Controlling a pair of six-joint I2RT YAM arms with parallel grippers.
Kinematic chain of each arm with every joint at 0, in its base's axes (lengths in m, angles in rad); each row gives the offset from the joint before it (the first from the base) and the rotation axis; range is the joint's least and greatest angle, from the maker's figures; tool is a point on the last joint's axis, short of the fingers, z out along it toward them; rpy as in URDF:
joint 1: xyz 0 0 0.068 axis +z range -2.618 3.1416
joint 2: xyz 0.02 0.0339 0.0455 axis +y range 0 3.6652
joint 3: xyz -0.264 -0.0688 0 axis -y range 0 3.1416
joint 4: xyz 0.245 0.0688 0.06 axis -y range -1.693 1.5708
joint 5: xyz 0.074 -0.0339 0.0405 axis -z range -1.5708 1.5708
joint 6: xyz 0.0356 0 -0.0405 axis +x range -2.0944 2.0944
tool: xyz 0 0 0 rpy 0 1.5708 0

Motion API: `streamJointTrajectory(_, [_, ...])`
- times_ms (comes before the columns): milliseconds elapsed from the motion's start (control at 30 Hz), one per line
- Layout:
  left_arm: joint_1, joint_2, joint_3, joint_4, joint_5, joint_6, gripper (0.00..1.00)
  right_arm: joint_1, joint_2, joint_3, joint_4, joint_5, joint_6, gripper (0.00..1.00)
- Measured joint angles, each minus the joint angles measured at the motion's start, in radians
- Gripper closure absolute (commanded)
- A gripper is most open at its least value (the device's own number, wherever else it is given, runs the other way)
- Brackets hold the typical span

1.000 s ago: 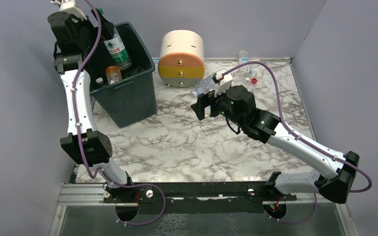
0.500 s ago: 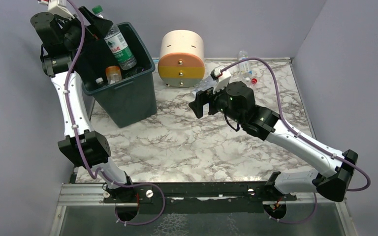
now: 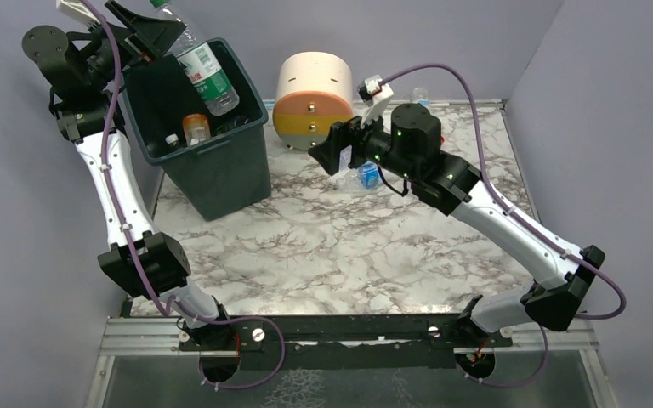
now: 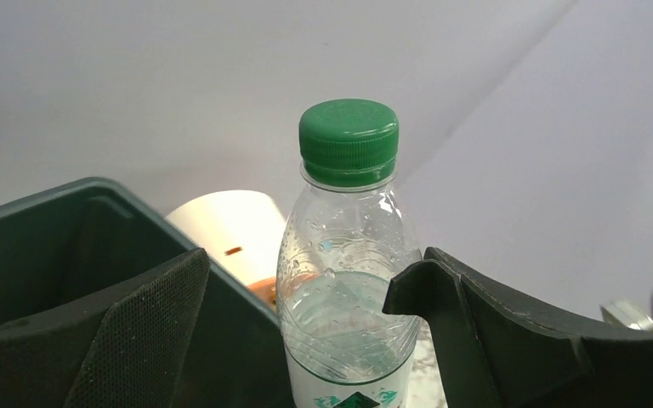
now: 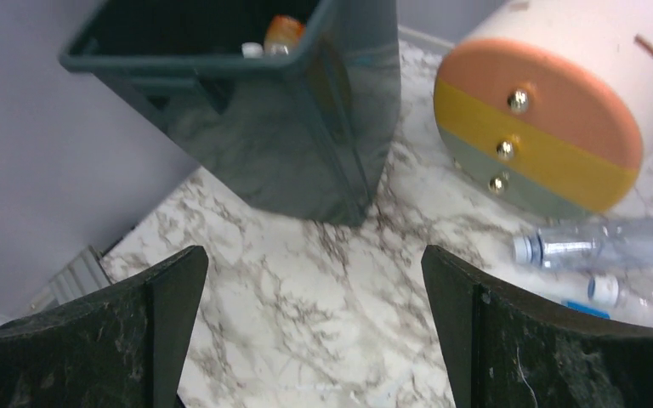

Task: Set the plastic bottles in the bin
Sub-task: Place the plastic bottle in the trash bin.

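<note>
My left gripper [image 3: 166,30] is above the back left rim of the dark green bin [image 3: 221,161]. A clear bottle with a green cap and green-white label [image 3: 200,64] leans in the bin, its neck up between the jaws. In the left wrist view the jaws [image 4: 298,280] are wide apart: the right finger [image 4: 429,285] is at the bottle [image 4: 349,246], the left one clear of it. An orange bottle [image 3: 195,127] lies in the bin. My right gripper [image 3: 327,153] is open and empty above the table. Clear bottles [image 5: 604,242] lie near the drawer unit; one with a blue label [image 3: 366,174] shows below the arm.
A round cream, orange and yellow drawer unit [image 3: 312,102] stands at the back beside the bin. More bottles [image 3: 421,93] lie at the back right, partly hidden by the right arm. Grey walls close the left, back and right. Marble table [image 3: 323,246] lies in front.
My left arm has swung back and to the left, and the green-capped bottle has tipped further with its base still in the bin. My right gripper has moved back-left toward the drawer unit.
</note>
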Motion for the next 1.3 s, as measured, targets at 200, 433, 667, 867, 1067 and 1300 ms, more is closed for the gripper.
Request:
streamJointTrajectory(200, [-0.007,-0.003,-0.037,0.238,0.113,-0.214,0.01,-0.050,0.105,0.199,0.039,-0.135,-0.009,0.00])
streamJointTrajectory(433, [-0.068,-0.039,-0.071,0.323,0.176,-0.307,0.01,-0.078,0.255,0.405,0.099,-0.320,-0.027,0.00])
streamJointTrajectory(667, [-0.138,-0.078,-0.129,0.352,0.210,-0.328,0.01,-0.105,0.407,0.579,0.142,-0.484,-0.014,0.01])
streamJointTrajectory(867, [-0.193,-0.080,-0.175,0.352,0.227,-0.328,0.01,-0.113,0.467,0.630,0.151,-0.589,0.004,0.01])
streamJointTrajectory(1067, [-0.254,-0.080,-0.210,0.351,0.227,-0.323,0.01,-0.113,0.467,0.587,0.217,-0.681,0.054,0.00])
streamJointTrajectory(1300, [-0.303,-0.087,-0.218,0.352,0.224,-0.317,0.02,-0.113,0.467,0.557,0.272,-0.752,0.127,0.00])
